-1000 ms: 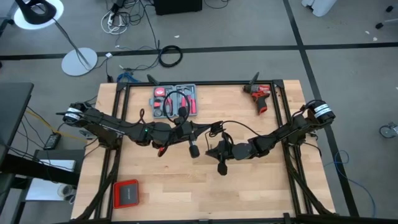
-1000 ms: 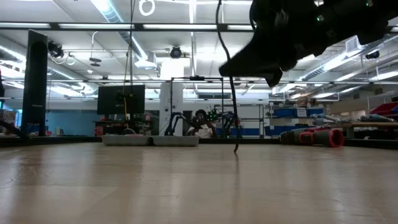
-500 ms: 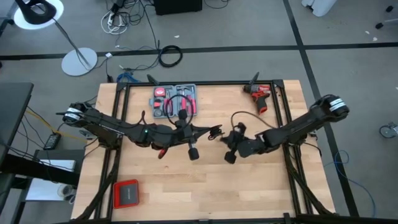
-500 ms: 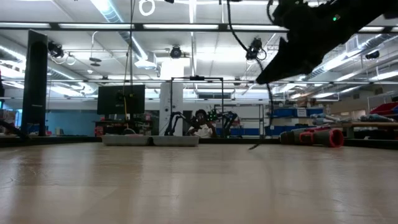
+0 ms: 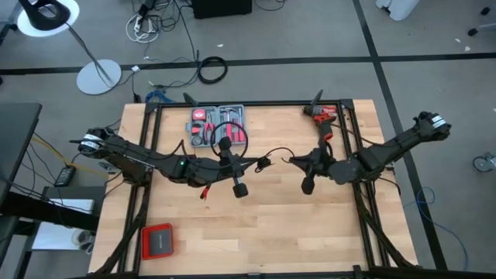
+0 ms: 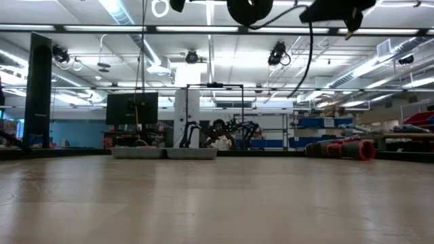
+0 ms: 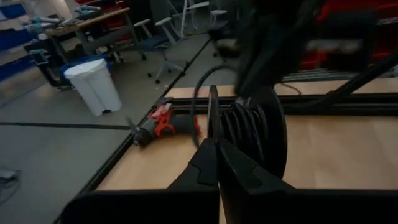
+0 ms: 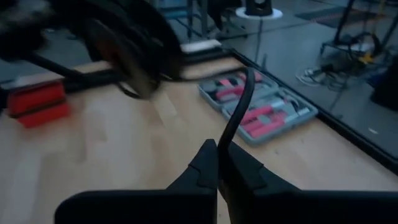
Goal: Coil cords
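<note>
Thin black cable [image 8: 236, 115] looks light and floppy to me, a bit springy, so it wants pinching on the strand close to the loops, not at the plug. My right hand [image 8: 217, 163] is pressed shut on that strand, up over the bare wooden desk [image 5: 256, 225]. My left hand [image 7: 214, 155] is pinched on the coiled turns [image 7: 249, 134], several tight black loops stacked together. Between the hands the cable sags in the air, off the desk. Farther off lies the grey tool case [image 5: 218, 124].
</note>
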